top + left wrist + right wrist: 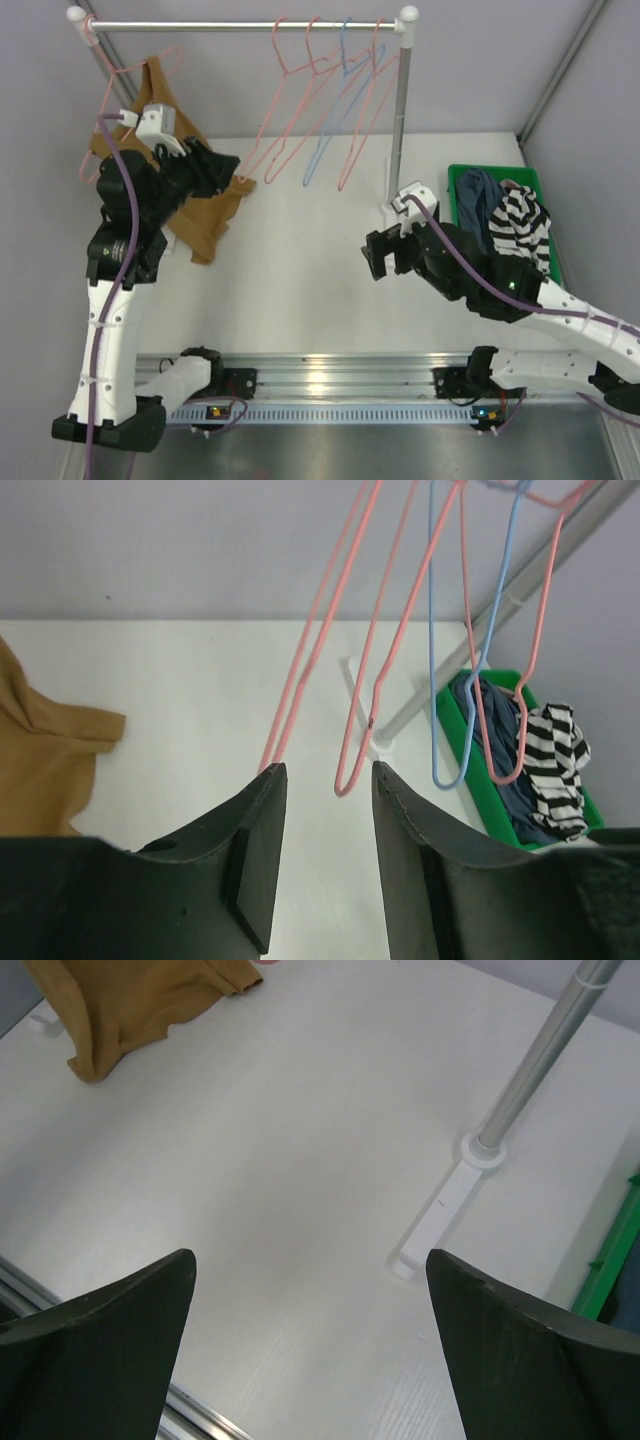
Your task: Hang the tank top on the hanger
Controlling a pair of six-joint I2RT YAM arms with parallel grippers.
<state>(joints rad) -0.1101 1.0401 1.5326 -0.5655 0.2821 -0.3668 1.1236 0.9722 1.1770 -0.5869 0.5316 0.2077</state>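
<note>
A white counter carries a clothes rack whose silver rail runs across the far side. The two arms are bolted at the near edge. The left arm rises in front of the rack's left end, and the right arm bends in from the right and stops over the middle of the counter.

The tank top hangs at the left end of the rack, partly hidden behind the left arm, with its lower edge hanging free above the counter. The hanger is at that same end, its wire showing beside and above the fabric. Whether the straps sit on it cannot be made out.

A green bin stands on the counter at the right, beside the rack's post. It holds a striped garment and a dark one.

Three pink hangers and a blue hanger dangle together from the right half of the rail.

The left tool points right, near the lower corner of the nearest pink hanger. Its jaws stand partly apart with the lower corner of a pink hanger showing between them. One pink wire runs down behind its left finger, and contact cannot be judged.

The right tool hovers above the counter, its jaws spread wide and gripping nothing.
</note>
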